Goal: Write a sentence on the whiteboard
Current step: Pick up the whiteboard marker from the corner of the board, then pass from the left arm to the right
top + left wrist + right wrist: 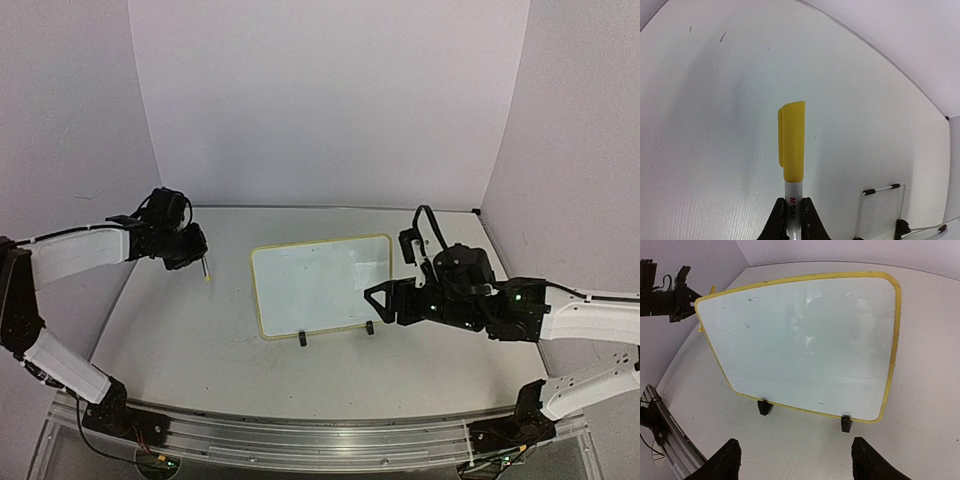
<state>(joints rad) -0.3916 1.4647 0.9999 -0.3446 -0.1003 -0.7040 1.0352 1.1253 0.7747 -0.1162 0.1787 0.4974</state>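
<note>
Top external view: a small rectangular whiteboard point(320, 285) with a pale yellow rim and rounded corners sits in the middle of the pale grey tabletop point(180, 340), about midway between the left and right edges.
Board face: glossy white, with soft reflections and a few tiny dark specks near one corner in the right wrist view point(800, 340); I can read no letters on it from here.
Board feet: two small black clip feet point(303, 339) are fixed to the rim that faces the near edge.
Board tilt: it stands propped.
Left arm: it rises from the near-left corner, and its white forearm reaches in over the left part of the table, toward the far-left corner.
Left gripper point(197, 255): its fingers are pinched around a white-barrelled marker point(205, 268) with a yellow cap point(791, 142), which points down at the table, well apart from the board.
Right arm: it comes in low from the right edge, wrist turned toward the board.
Right gripper point(372, 293): its black fingers point(725, 462) are spread wide and hold nothing, just beside the board's right rim; whether they touch it I cannot tell.
</note>
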